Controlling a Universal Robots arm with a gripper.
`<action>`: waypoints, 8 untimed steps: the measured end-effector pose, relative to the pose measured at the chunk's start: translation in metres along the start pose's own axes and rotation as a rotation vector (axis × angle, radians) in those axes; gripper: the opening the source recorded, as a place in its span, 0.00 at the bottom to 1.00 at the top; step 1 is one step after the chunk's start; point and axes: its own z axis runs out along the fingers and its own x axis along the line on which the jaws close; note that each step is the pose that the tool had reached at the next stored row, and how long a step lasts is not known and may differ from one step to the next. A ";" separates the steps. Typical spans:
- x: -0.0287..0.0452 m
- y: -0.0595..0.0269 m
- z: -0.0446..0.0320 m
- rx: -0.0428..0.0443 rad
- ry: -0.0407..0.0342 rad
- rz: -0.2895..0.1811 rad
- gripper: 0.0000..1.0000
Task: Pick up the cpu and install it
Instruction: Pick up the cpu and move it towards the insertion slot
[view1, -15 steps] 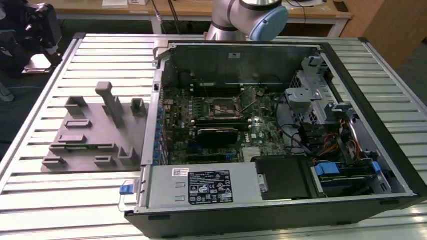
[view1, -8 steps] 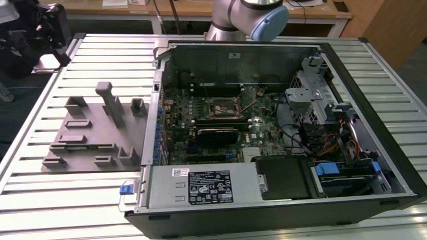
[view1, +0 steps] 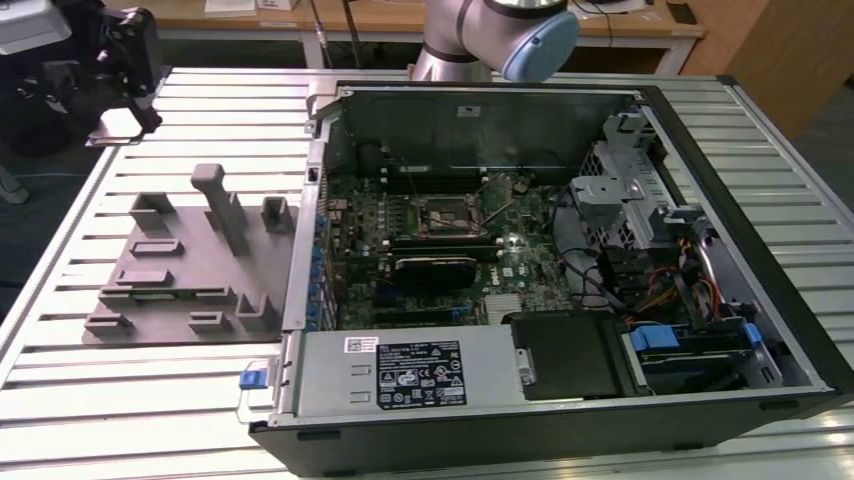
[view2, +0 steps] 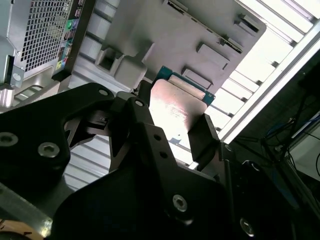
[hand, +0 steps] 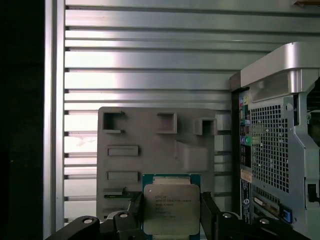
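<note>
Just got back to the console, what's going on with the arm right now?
The gripper has its jaws closed on the cpu, one on each side, and holds it in the air. In the first wrist view, the grey fixture lies below it on the slatted table. The open computer case stands beside the fixture, and the cpu is not in the case yet.

Exterior view: even light, soft shadows, computer case (view1: 481, 125) interior dim toward the frame's lower right. Second wrist view: table (view2: 260, 75) slats blown out, glare on cpu (view2: 172, 105), gripper (view2: 172, 125) body crushed to black. First wrist view: bright band across slats.
</note>
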 end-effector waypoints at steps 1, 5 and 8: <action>-0.0024 0.0001 0.0002 -0.0001 -0.0001 0.000 0.55; -0.0119 0.0003 0.0008 0.0000 0.0000 0.000 0.55; -0.0194 0.0004 0.0013 0.0000 -0.0001 0.000 0.55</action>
